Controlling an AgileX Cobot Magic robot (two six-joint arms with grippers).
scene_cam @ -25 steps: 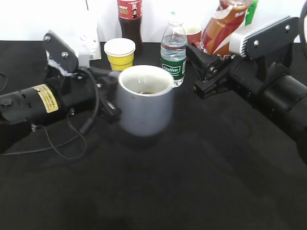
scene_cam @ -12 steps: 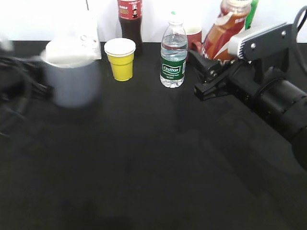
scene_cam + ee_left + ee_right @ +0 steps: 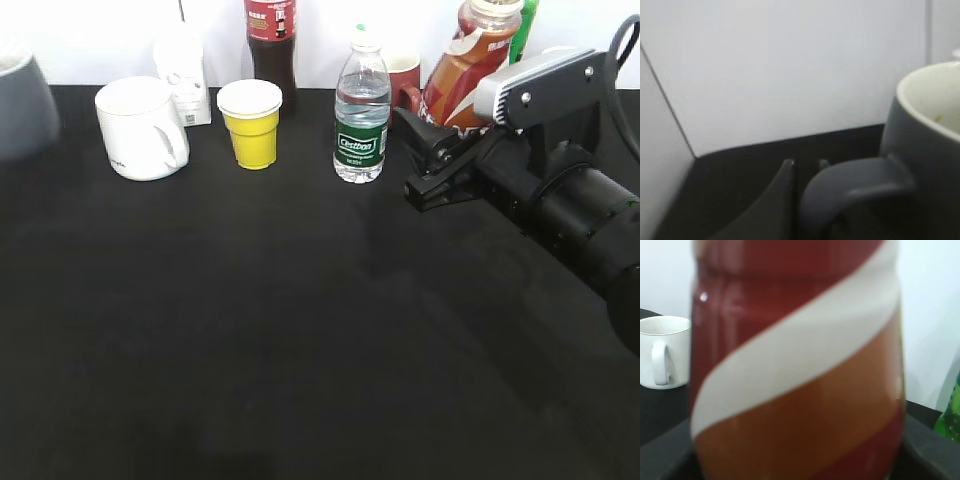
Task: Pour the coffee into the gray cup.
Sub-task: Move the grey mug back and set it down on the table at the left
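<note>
It looked like a lab test bench: a table [image 3: 300,350] draped in black cloth stood against a bare white wall [image 3: 790,65], with drink bottles [image 3: 361,110] and cups [image 3: 251,122] lined along its back edge as props.

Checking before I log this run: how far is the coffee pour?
Looks poured: the gray cup shows drops on its pale inside, though its bottom is hidden. In hand: the right gripper holds the coffee bottle near upright, and the left one holds the cup above the table's far left side. Left: setting bottle and cup down.
</note>
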